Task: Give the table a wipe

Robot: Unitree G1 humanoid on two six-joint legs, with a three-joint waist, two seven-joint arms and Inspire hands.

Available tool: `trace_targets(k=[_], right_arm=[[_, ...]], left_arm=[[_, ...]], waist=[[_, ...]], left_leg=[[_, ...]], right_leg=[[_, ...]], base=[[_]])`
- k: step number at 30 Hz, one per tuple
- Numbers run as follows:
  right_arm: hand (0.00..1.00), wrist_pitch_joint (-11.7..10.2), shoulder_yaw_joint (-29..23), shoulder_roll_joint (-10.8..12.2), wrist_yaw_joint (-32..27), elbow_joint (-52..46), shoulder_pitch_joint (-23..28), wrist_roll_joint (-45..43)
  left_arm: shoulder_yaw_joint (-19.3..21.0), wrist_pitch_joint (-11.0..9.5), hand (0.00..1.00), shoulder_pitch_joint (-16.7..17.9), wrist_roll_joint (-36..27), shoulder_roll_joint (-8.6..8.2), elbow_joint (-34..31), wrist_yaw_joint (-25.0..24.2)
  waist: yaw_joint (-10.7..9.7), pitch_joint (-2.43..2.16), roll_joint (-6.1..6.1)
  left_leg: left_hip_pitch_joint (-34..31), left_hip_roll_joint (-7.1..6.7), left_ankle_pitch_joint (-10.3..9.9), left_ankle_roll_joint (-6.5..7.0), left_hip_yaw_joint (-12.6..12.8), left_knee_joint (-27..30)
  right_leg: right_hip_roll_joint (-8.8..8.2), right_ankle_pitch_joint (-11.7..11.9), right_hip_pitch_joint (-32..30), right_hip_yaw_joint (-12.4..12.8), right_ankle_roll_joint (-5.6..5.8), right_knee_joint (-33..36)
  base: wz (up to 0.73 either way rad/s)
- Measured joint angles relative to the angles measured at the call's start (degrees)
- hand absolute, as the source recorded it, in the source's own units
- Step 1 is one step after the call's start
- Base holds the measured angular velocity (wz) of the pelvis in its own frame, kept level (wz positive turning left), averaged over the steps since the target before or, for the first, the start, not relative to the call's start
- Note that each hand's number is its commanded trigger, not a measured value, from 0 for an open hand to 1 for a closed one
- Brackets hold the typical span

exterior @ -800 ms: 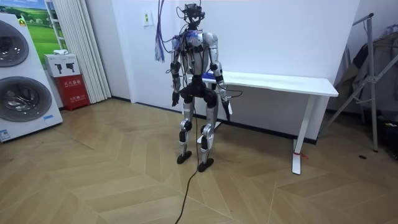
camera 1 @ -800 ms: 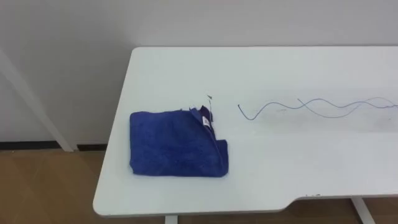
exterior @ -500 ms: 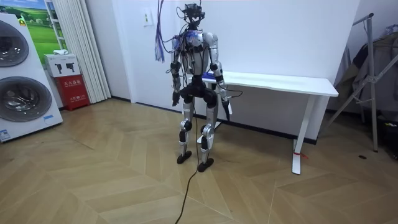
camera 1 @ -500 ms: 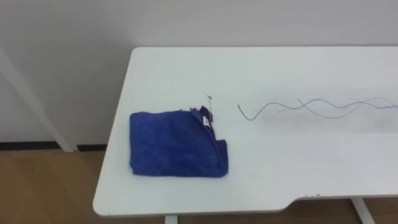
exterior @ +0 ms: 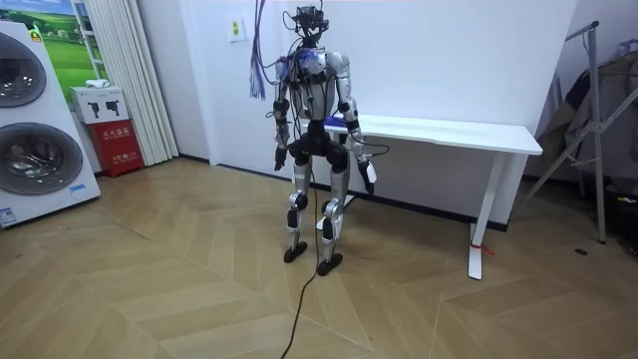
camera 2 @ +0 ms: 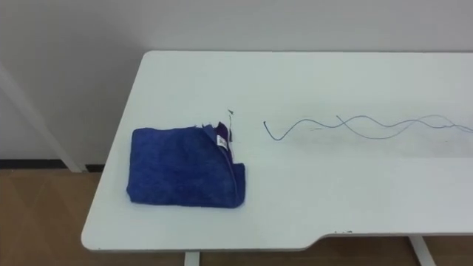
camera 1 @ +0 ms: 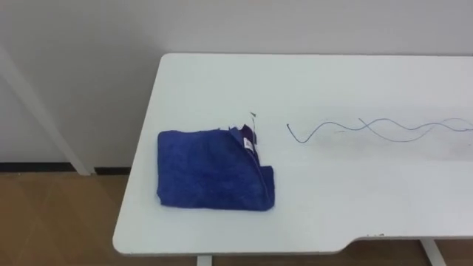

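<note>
The blue cloth [camera 1: 214, 171] lies folded near the left end of the table [camera 1: 332, 199], beside a wavy blue line [camera 1: 369, 129] (the bit to wipe). It looks soft, light and floppy, so grab its thick folded edge. The left hand [exterior: 282, 158] and right hand [exterior: 370, 178] hang low; both look open, but I cannot tell how far.

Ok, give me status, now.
Left hand, right hand low by the hips, off the table. Cloth folded at the left end, untouched. Blue scribble right of it; nothing between them.
</note>
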Motion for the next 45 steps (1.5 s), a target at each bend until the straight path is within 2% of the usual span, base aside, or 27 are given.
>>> trace_targets(k=[2,6,9,11,12,14,16,18,21,23,24,28,30,34,38,40,42,45], right_arm=[[0.00,0.0,-3.7,-0.1,-0.6,1.2,0.2,5.0],[0.00,0.1,-15.2,-0.1,-3.3,2.0,2.2,19.8],[0.00,0.1,-23.5,-0.6,-5.7,1.9,3.5,29.0],[0.00,0.1,-27.6,-1.0,-7.1,1.7,4.2,33.7],[0.00,0.1,-30.3,-1.5,-8.6,1.5,3.8,35.6],[0.00,0.0,-32.8,-2.8,-11.7,1.0,3.1,38.7],[0.00,-0.1,-34.5,-3.1,-15.4,-2.8,2.8,40.7],[0.00,-0.6,-36.6,-4.3,-19.8,-6.7,1.0,40.9],[0.00,-2.3,-36.4,-6.7,-24.6,-11.1,-1.9,40.9],[0.00,-2.6,-35.9,-8.0,-27.0,-14.1,-3.9,40.2],[0.00,-2.9,-35.7,-8.5,-28.4,-16.2,-4.9,38.5],[0.00,-4.5,-33.9,-9.2,-33.0,-22.1,-7.8,30.1],[0.00,-5.1,-31.3,-9.3,-35.6,-27.3,-8.4,25.5],[0.00,-5.7,-27.3,-9.4,-36.2,-36.2,-8.3,15.5],[0.00,-6.3,-21.5,-9.3,-36.0,-49.1,-8.3,0.4],[0.00,-7.5,-19.2,-9.3,-35.6,-53.1,-8.3,-5.7],[0.00,-7.6,-17.3,-9.3,-34.0,-59.2,-8.3,-12.0],[0.00,-8.3,-14.4,-9.3,-33.4,-65.0,-8.4,-16.8]], left_arm=[[1.3,0.7,0.00,0.0,0.3,-0.12,-0.1,0.0],[7.5,1.5,0.00,2.2,0.9,0.05,-2.4,0.2],[11.4,1.6,0.00,2.3,0.8,0.10,-2.3,1.2],[12.3,1.5,0.00,2.8,0.7,0.29,-2.3,1.3],[12.6,1.5,0.00,2.8,0.6,0.28,-2.3,1.4],[12.6,1.5,0.00,3.1,0.4,0.31,-2.3,1.6],[12.6,1.5,0.00,2.8,0.5,0.69,-2.4,1.4],[12.6,1.5,0.00,2.0,0.5,1.44,-2.5,0.9],[12.4,1.2,0.00,2.4,0.7,2.13,-3.6,0.9],[12.0,1.2,0.00,2.4,0.7,2.68,-3.6,0.6],[12.0,1.2,0.00,2.4,1.5,2.73,-3.7,0.3],[10.9,0.9,0.00,2.3,2.7,2.76,-4.9,-0.6],[10.7,0.9,0.00,2.0,2.8,2.85,-5.1,-0.7],[8.7,0.7,0.00,2.2,2.6,2.94,-6.2,-0.8],[6.7,0.4,0.00,1.9,2.6,2.82,-6.6,-2.1],[6.1,0.1,0.00,1.9,2.7,2.79,-6.7,-2.9],[5.2,0.0,0.00,1.9,2.7,2.65,-7.6,-3.1],[4.2,-0.5,0.00,1.7,2.6,2.82,-8.6,-2.9]], waist=[[-0.2,0.02,0.03],[-3.1,0.17,-0.53],[-4.5,0.12,-0.71],[-5.1,0.11,-0.84],[-6.1,0.03,-1.03],[-6.5,0.01,-1.13],[-6.6,0.11,-1.54],[-6.6,0.03,-1.95],[-6.4,0.04,-1.97],[-6.2,-0.16,-2.26],[-5.9,-0.06,-2.07],[-5.4,-0.18,-2.12],[-4.1,-0.09,-2.10],[-3.1,-0.08,-2.08],[-2.4,-0.11,-1.83],[-2.3,0.00,-1.83],[-1.2,0.06,-1.88],[0.3,0.07,-1.83]], left_leg=[[0.2,0.02,0.0,0.00,0.0,-0.1],[1.0,0.05,0.0,0.00,-0.3,-0.2],[1.0,0.05,0.0,-0.01,0.1,-0.3],[1.2,0.08,0.0,-0.02,0.4,-0.4],[1.2,0.07,0.0,-0.02,0.5,-0.5],[1.2,0.08,0.0,-0.01,1.0,-0.5],[0.8,0.10,0.0,-0.01,1.3,-0.5],[0.7,0.14,0.0,0.00,1.6,-0.6],[-0.1,0.13,0.0,0.01,1.7,-0.3],[-0.5,0.17,0.0,0.03,1.7,-0.2],[-0.7,0.19,0.0,0.02,1.8,-0.1],[-2.0,0.15,0.0,0.03,1.8,0.2],[-2.0,0.15,0.1,0.01,1.8,0.0],[-1.9,0.15,0.1,0.00,1.6,-0.1],[-2.1,0.22,0.1,-0.03,1.5,-0.2],[-1.9,0.28,0.1,-0.04,1.3,-0.2],[-1.8,0.30,0.1,-0.05,1.1,-0.2],[-1.2,0.23,0.1,-0.05,0.7,-0.3]], right_leg=[[0.03,0.0,0.3,0.0,0.00,-0.2],[0.06,0.0,1.5,-0.4,0.00,-0.7],[0.08,0.0,1.5,-0.2,0.00,-0.8],[0.19,0.0,1.3,0.4,0.00,-0.8],[0.23,0.0,1.2,0.6,0.02,-0.6],[0.19,0.0,0.6,0.9,0.03,0.2],[0.16,0.1,0.4,0.9,0.10,0.3],[0.21,0.3,-0.2,1.2,0.14,0.2],[0.23,0.6,-0.9,1.3,0.19,0.2],[0.24,0.6,-1.5,1.2,0.18,0.4],[0.26,0.6,-1.7,1.2,0.17,0.4],[0.23,0.6,-3.0,1.1,0.15,1.0],[0.32,0.6,-3.1,1.1,0.15,1.0],[0.34,0.6,-3.4,1.0,0.15,0.9],[0.39,0.7,-3.4,0.8,0.14,0.6],[0.41,0.7,-3.0,0.4,0.13,0.6],[0.37,0.7,-3.0,0.0,0.13,0.6],[0.31,0.7,-2.4,-0.6,0.12,-0.1]], base=[[0.02],[0.05],[-0.03],[-0.11],[-0.10],[-0.14],[-0.10],[-0.05],[-0.02],[-0.02],[0.00],[0.00],[-0.05],[0.00],[-0.01],[0.06],[0.03],[0.00]])
